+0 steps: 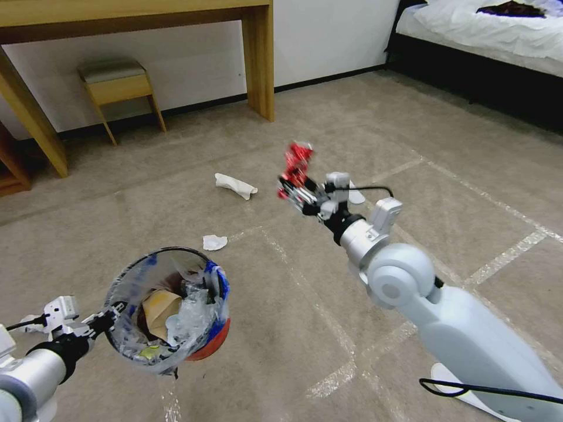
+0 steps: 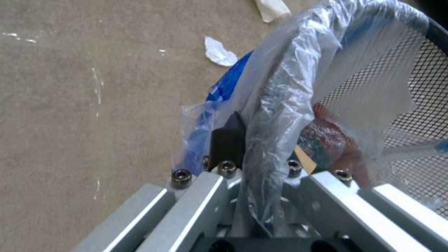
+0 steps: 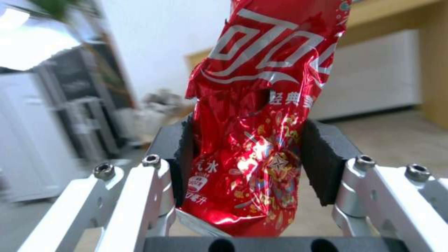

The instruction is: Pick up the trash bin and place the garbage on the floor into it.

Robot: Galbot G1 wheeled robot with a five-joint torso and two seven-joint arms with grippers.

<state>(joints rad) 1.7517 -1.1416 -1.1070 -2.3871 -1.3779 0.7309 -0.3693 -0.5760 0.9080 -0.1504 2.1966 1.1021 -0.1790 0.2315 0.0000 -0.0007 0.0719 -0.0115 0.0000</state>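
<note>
— What sort of place is this?
— A bedroom, hotel-like: a bed point(image 1: 487, 29) with rumpled white linen on a dark base stands in the far corner.
— Anything else?
— A wooden desk point(image 1: 258, 58) against the white wall, a small padded stool point(image 1: 117, 85) under it, beige carpet point(image 1: 352, 117) wall to wall.

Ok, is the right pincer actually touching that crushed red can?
Touching. The right wrist view shows the right pincer with both pads pressed against the crushed red can.

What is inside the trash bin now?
Inside the trash bin, held by the left gripper, lie a brown paper piece and crumpled clear plastic. The liner bag covers whatever lies deeper.
</note>
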